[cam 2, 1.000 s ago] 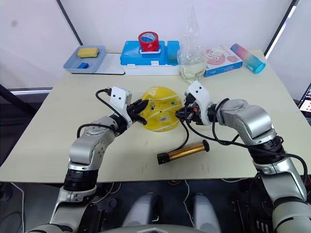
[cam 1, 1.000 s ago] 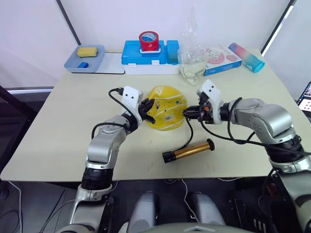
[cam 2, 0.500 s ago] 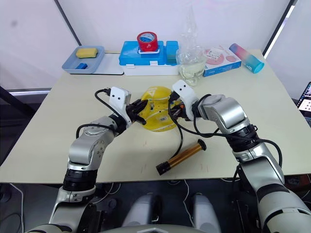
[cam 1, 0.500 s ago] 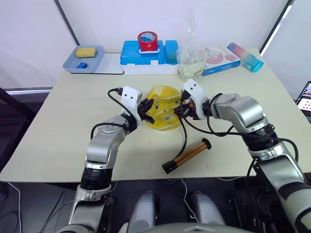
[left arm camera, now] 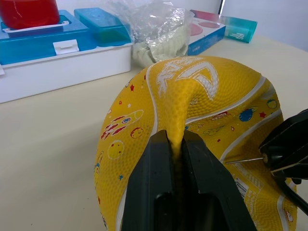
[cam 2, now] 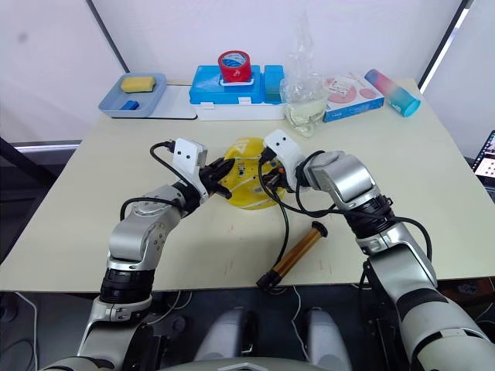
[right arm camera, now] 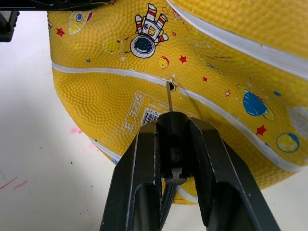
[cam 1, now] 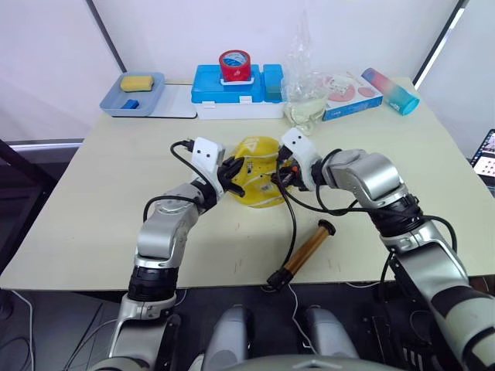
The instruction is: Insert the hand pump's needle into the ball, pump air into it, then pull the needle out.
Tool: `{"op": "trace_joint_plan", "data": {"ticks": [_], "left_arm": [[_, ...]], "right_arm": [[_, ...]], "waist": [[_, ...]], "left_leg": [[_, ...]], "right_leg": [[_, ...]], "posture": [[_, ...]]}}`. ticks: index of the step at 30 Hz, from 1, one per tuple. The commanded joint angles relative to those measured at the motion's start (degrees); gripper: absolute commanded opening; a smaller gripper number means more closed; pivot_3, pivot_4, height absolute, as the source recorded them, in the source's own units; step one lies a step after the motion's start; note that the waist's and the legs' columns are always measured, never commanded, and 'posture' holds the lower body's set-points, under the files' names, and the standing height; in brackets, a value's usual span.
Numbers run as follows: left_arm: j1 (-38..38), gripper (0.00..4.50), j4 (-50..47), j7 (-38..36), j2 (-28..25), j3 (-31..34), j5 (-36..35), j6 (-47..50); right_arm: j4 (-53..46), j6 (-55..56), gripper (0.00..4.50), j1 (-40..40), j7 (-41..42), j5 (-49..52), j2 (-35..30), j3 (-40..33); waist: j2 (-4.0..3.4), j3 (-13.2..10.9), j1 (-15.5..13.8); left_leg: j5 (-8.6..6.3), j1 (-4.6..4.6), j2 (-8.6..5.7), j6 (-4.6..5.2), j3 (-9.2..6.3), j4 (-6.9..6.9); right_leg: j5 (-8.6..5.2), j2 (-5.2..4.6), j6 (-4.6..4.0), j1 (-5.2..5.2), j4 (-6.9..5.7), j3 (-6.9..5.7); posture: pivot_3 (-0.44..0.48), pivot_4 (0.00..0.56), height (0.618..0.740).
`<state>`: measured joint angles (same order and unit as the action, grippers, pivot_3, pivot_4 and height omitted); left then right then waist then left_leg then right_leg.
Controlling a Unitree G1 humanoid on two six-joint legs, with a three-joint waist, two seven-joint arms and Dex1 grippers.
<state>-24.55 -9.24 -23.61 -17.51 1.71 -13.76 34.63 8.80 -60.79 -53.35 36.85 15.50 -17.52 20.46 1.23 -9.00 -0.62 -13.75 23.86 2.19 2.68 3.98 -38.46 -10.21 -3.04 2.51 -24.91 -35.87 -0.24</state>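
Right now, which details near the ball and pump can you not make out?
- Needle tip: right wrist view, at the valve hole; depth inside unclear.
- Barcode label on the ball: print too small.
- Hand pump lower end: head views, at the table edge; overhang unclear.

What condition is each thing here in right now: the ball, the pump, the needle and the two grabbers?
ball: dented, part deflated, a fold of it pinched.
left gripper: shut on the ball's fold.
right gripper: shut on the needle's black fitting.
needle: tip at the ball's valve hole, barely in if at all.
hand pump: lying on the table, unheld.
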Motion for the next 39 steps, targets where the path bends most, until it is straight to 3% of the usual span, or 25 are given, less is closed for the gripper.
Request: {"op": "trace_joint_plan", "data": {"ticks": [1,39], "left_arm": [[-0.76,0.06,0.96,-0.11,0.05,-0.03,-0.32,-0.34],[-0.28,0.06,1.2,0.65,1.15,0.19,-1.05,1.3]], "right_arm": [[0.3,1.2,0.34,-0.88,-0.15,-1.3,0.82,0.02],[1.1,0.54,0.34,2.02,-0.05,-7.51,1.35,2.23]], "waist": [[0.0,0.0,0.0],[-0.01,0.02,-0.18]], "left_leg": [[0.0,0.0,0.0,0.0,0.0,0.0],[0.0,-0.02,0.0,0.0,-0.03,0.0]], "right_leg": [[0.0,0.0,-0.01,0.0,0.0,0.0],[-0.11,-0.04,-0.17,0.03,0.01,-0.03]], "posture": [[0.0,0.15,0.739],[0.0,0.15,0.739]]}}
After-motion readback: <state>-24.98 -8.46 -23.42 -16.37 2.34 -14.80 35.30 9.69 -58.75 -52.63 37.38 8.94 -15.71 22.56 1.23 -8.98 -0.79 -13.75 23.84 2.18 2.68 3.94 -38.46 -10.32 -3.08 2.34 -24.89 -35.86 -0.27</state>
